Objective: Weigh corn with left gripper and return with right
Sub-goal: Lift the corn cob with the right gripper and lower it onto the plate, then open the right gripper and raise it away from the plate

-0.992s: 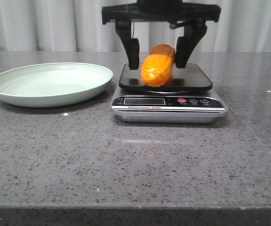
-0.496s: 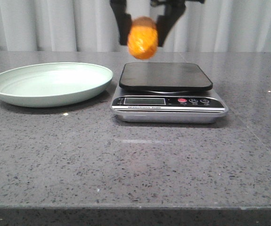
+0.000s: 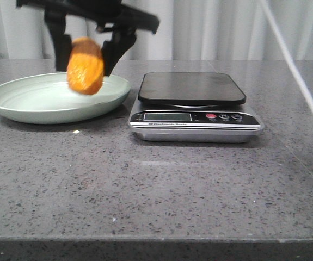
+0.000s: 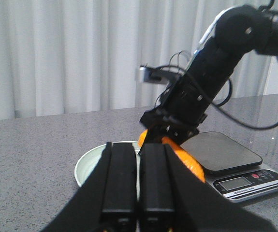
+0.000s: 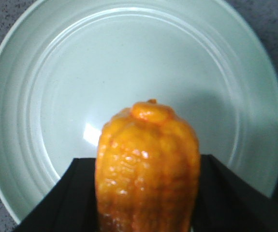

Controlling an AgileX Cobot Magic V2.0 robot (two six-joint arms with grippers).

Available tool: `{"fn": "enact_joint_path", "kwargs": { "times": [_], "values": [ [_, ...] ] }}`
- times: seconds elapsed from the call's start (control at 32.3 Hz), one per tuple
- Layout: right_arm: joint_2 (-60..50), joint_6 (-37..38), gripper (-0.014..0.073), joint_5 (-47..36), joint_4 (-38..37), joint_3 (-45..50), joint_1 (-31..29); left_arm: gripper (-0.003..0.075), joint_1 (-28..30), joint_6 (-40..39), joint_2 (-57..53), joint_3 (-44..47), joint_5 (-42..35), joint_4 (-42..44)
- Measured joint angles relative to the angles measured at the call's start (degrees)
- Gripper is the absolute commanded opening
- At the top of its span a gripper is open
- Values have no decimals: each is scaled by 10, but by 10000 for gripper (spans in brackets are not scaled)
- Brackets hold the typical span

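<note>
Gripping corn [image 3: 85, 66], right claw [image 3: 86, 53] above plate [image 3: 14, 106].

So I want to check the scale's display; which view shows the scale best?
The front view: the scale faces the camera whole, platform, display and buttons unobstructed. The left wrist view shows it smaller, at an angle. The right wrist view misses it.

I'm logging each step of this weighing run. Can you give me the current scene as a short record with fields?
corn: held in the air over the plate, clear of the scale
right gripper: shut on the corn
left gripper: shut, empty
plate: pale green, nothing lying in it
scale: platform bare
</note>
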Motion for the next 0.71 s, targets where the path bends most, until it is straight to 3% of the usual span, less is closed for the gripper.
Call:
{"fn": "enact_joint_path", "kwargs": {
  "times": [0.15, 0.25, 0.71],
  "values": [
    [24, -8, 499, -1, 3, -20, 4, 127, 0, 0, 0, 0, 0, 0],
    [27, -15, 601, -3, 3, -24, 4, 127, 0, 0, 0, 0, 0, 0],
    [25, -20, 615, 53, 3, -100, -21, 127, 0, 0, 0, 0, 0, 0]
  ]
}}
